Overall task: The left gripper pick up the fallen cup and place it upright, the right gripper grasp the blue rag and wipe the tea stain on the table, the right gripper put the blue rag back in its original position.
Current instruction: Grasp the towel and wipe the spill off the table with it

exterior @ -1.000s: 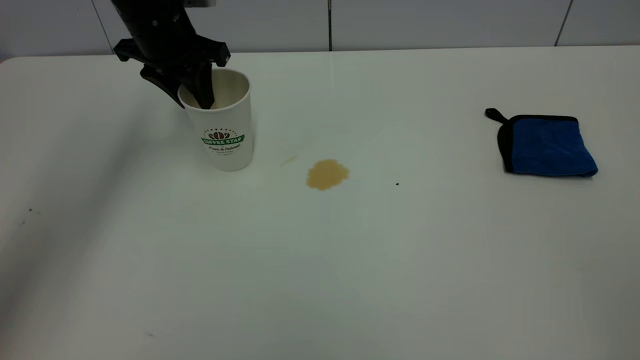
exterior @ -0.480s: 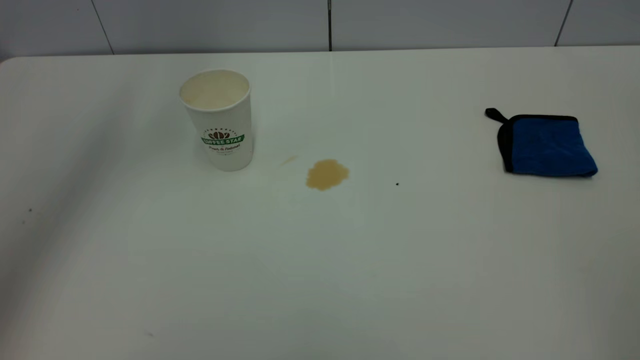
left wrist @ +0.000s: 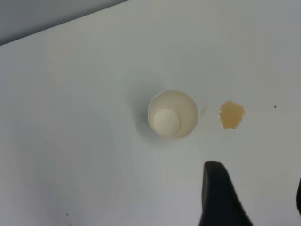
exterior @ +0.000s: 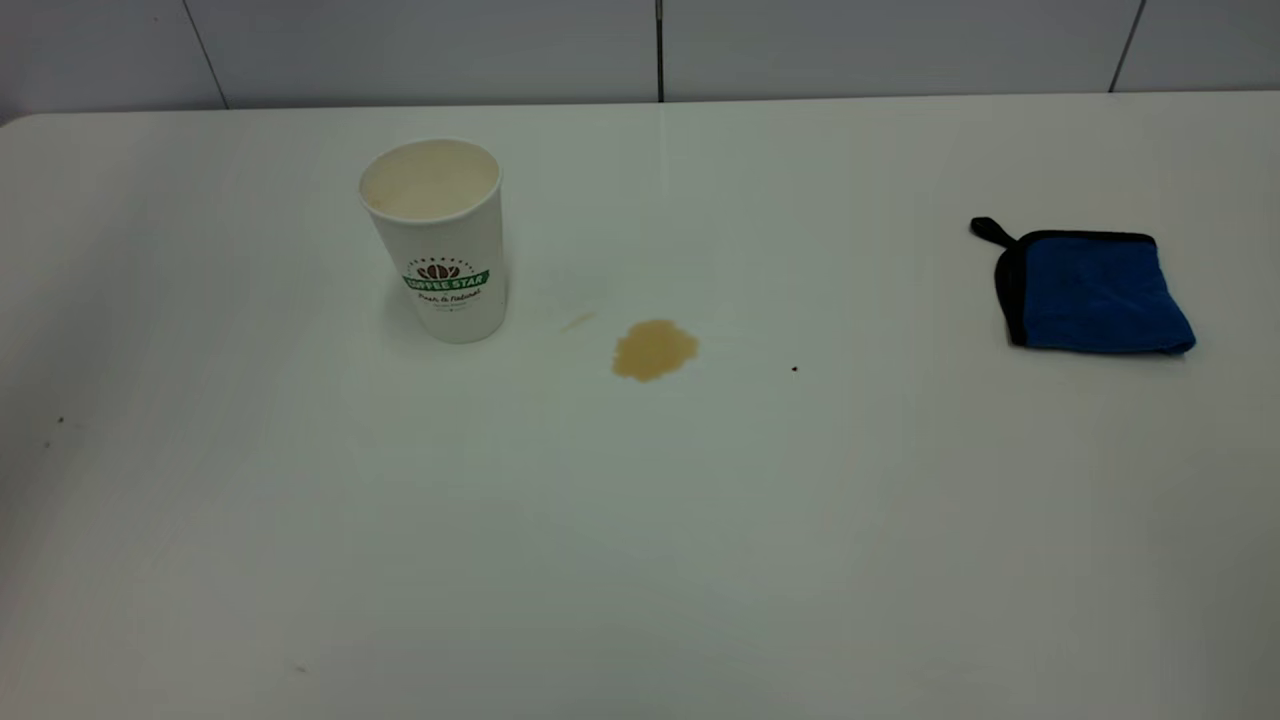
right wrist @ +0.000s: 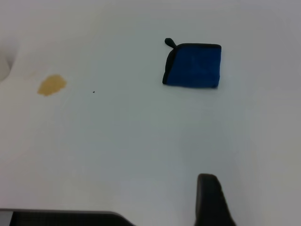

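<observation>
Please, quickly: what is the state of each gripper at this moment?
Left gripper: open, holding nothing, high above the upright cup.
Right gripper: cannot be told; it hangs high above the table.

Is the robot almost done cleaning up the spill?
Not yet. The cup already stands upright on the table, so that part looks done. Nothing is in hand: the left gripper is up above the cup, holding nothing. The tea stain is still there, and the blue rag lies untouched.

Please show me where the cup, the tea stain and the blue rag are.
cup [exterior: 445, 262], exterior view, on its front wall at the logo.
tea stain [exterior: 654, 349], exterior view, on the blotch's middle.
blue rag [exterior: 1096, 292], exterior view, on its blue face.
</observation>
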Tool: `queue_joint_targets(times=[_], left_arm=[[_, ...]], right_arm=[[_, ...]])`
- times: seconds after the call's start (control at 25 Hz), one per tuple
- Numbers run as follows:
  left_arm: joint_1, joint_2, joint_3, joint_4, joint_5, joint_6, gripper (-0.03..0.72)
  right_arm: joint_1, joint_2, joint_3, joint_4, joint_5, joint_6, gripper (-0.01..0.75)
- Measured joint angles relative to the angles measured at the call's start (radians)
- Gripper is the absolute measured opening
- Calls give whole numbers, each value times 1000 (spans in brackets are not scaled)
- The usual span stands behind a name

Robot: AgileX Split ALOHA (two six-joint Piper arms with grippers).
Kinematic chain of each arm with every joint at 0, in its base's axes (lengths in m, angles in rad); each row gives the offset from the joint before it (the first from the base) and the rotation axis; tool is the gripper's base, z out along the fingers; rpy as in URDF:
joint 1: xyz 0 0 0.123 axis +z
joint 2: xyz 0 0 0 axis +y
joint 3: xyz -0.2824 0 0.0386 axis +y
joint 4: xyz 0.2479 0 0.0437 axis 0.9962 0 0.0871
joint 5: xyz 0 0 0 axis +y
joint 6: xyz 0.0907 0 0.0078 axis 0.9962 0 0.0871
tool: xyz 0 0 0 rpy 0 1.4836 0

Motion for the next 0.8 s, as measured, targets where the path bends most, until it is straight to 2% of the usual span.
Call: queue_joint_targets(times=[0.2, 0.6, 0.8], left_arm=[[0, -204, 250, 3, 0, -10, 431], [-1, -636, 946, 6, 0, 5, 431], [-1, -863, 1190, 34, -18, 5, 431]], right_arm=[[0, 0, 0, 0, 0, 0, 495], [0, 0, 0, 0, 0, 0, 495], [0, 0, 0, 0, 0, 0, 495]])
